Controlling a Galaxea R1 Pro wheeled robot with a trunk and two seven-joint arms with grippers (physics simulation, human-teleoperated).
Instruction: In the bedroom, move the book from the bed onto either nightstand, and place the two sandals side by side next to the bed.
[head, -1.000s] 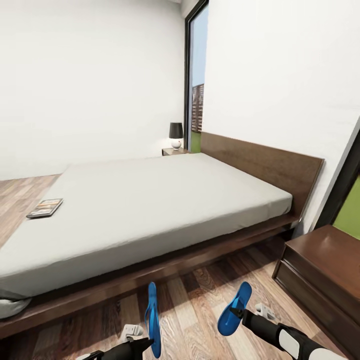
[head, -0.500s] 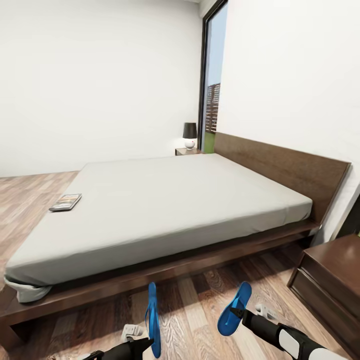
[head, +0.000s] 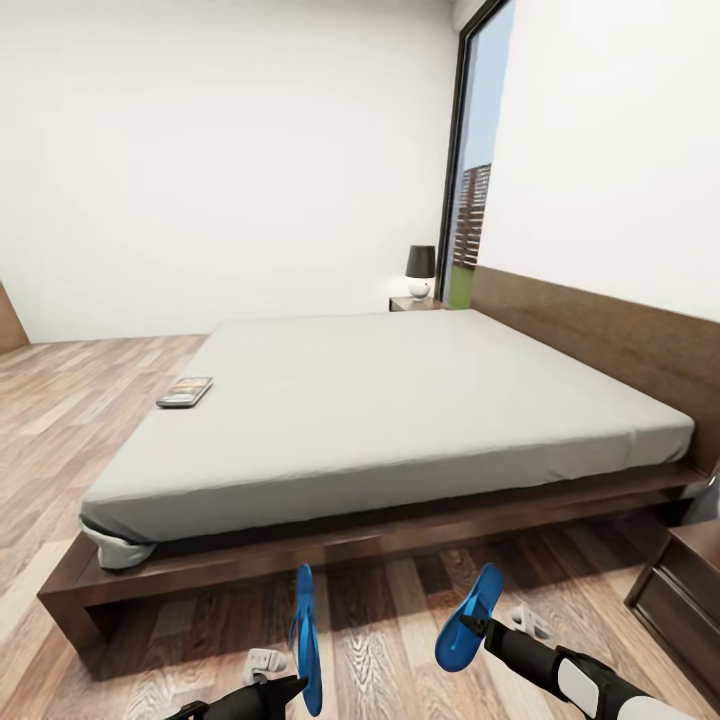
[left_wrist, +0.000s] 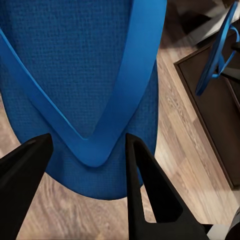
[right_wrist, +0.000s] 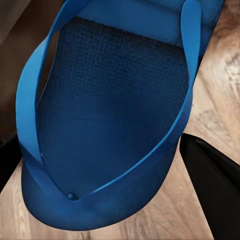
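Each of the two sandals is a bright blue flip-flop with a thin flat sole, a textured footbed and a V-shaped strap. The left sandal (head: 304, 640) is carried by the left gripper (head: 290, 686), whose jaws are closed onto the end of the sole; in the left wrist view the two black fingers (left_wrist: 150, 192) flank the point where the strap of this sandal (left_wrist: 95, 75) meets the sole. It is held on edge, long axis running up and away from the jaws toward the bed (head: 400, 410). The right sandal (head: 468, 618) is carried by the right gripper (head: 478, 627), jaws closed on its strap area; the right wrist view shows the footbed of this sandal (right_wrist: 110, 125) facing the camera with one black finger (right_wrist: 212, 182) beside it. Its long axis tilts up and to the right, heel end toward the bed. Both sandals hang above the wood-plank floor (head: 390, 630), clear of it, near the side of the bed frame. The book (head: 184, 391), thin with a dark cover, lies flat on the grey mattress near its far-left edge, well beyond the jaws and left of them, long axis angled toward the far wall. One nightstand (head: 412, 302), carrying a lamp (head: 421, 268), stands beyond the bed by the headboard; another nightstand (head: 680, 590) stands to the right of the right jaws.
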